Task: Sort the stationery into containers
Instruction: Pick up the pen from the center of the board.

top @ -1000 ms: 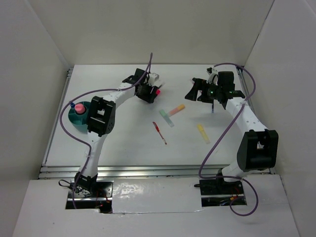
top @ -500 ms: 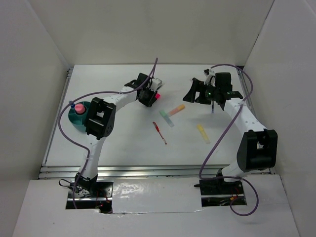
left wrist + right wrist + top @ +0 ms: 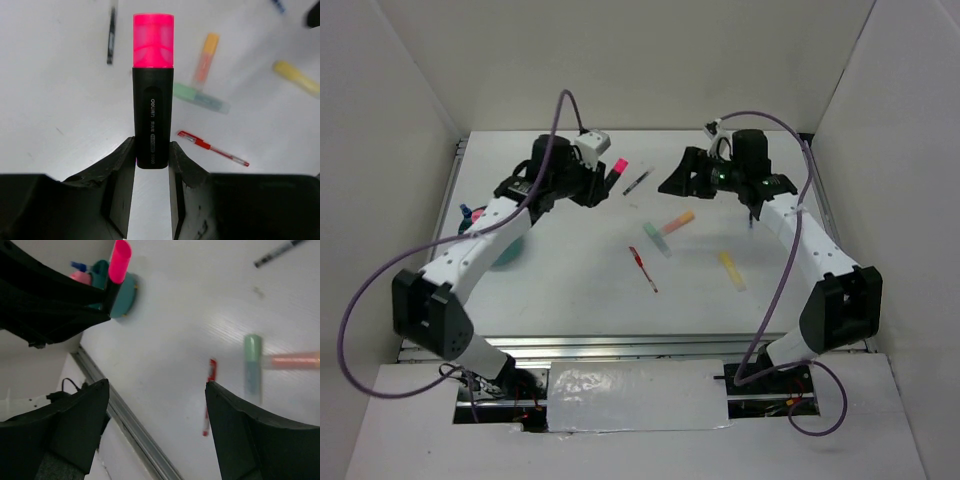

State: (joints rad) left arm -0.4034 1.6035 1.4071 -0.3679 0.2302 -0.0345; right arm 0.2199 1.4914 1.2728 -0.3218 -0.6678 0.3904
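My left gripper is shut on a black highlighter with a pink cap, held above the table; the pink cap also shows in the top view. My right gripper is open and empty, raised at the back middle. On the table lie a thin dark pen, an orange highlighter, a pastel green highlighter, a red pen and a yellow highlighter. The teal cup sits at the left, mostly hidden by my left arm, and holds a pink marker and a blue-capped tube.
White walls close in the table at the back and both sides. A metal rail runs along the near edge. Purple cables loop over both arms.
My left arm has swung left and lifted with the pink-capped highlighter in its grip. My right gripper has moved left toward the table's middle.
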